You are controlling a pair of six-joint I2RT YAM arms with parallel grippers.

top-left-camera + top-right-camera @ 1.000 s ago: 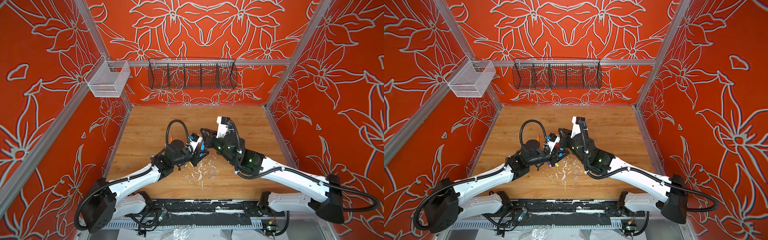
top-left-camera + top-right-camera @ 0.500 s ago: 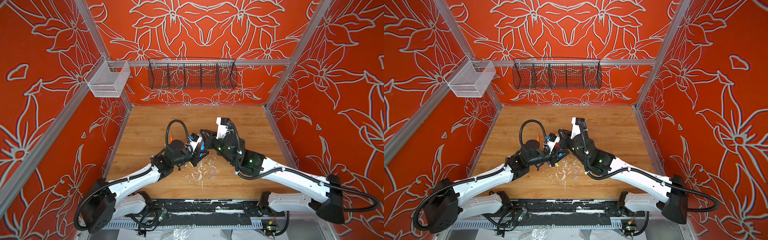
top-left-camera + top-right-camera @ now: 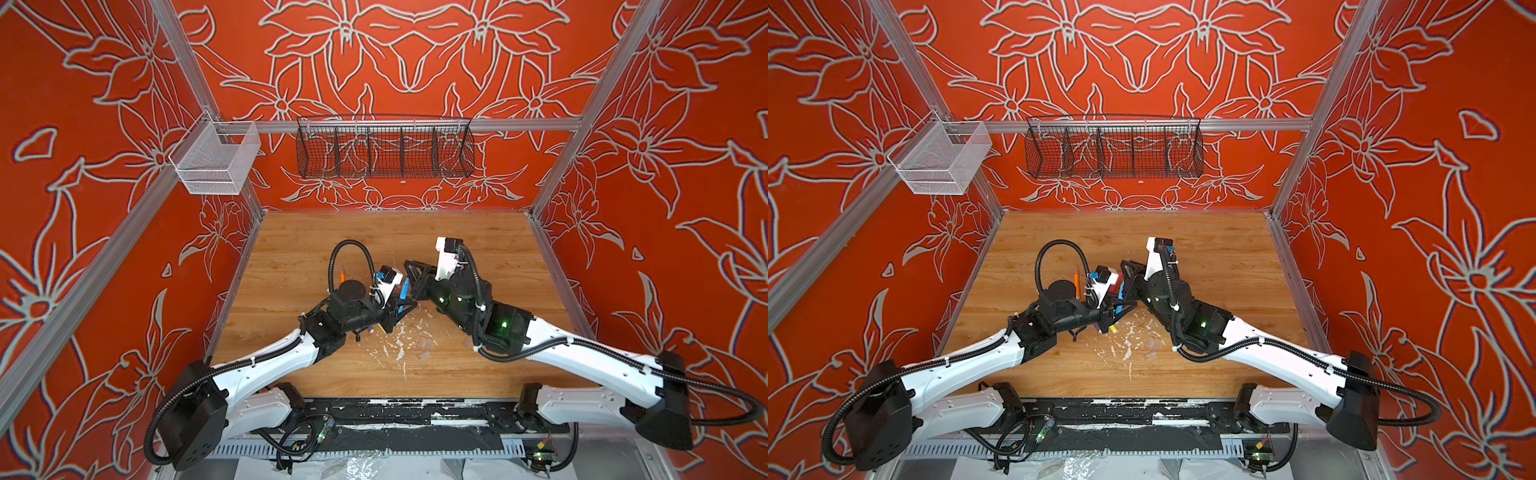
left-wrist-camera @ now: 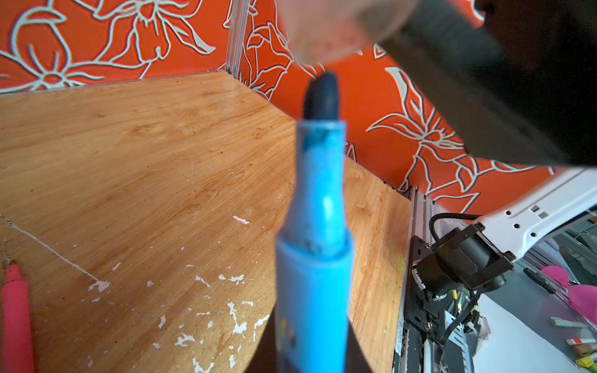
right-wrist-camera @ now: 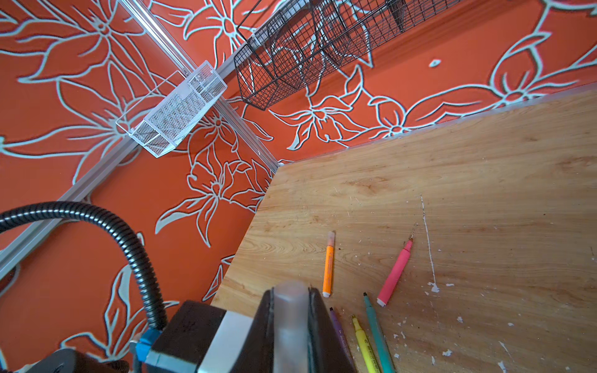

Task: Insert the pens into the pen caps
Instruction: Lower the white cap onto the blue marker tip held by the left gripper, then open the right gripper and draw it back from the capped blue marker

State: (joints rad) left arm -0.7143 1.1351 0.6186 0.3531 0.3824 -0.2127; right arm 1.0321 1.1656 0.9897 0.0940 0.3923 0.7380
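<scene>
Blue plastic, smooth and stiff: this is the blue pen [image 4: 313, 258]. My left gripper [image 3: 401, 311] is pressed together on its lower barrel, above the middle of the table [image 5: 484, 193]. The narrow neck and the dark tip stay free and point toward my right gripper [image 5: 290, 300]. That one is closed on a clear cap [image 5: 290, 323], whose end stands out past the fingertips. The pen tip is very near the cap, but the cap is blurred, so I cannot tell if they touch.

I judge the pen to be light and rigid. It will not bend, but the glossy barrel can slide or turn between my fingers when I push, so the hold belongs low on the thick part. The cap is the delicate one — small, thin-walled and slippery. A hard squeeze may flatten its mouth, so I should grip it by the side walls, away from the opening.

On the wood lie the other pens. The orange pen [image 5: 328, 264] seems already capped, and the pink pen [image 5: 394, 274] is bare. The purple pen [image 5: 339, 336], the yellow pen [image 5: 363, 345] and the green pen [image 5: 376, 332] lie just beside each other. Some loose caps [image 3: 424, 344] wait among white flecks.
</scene>
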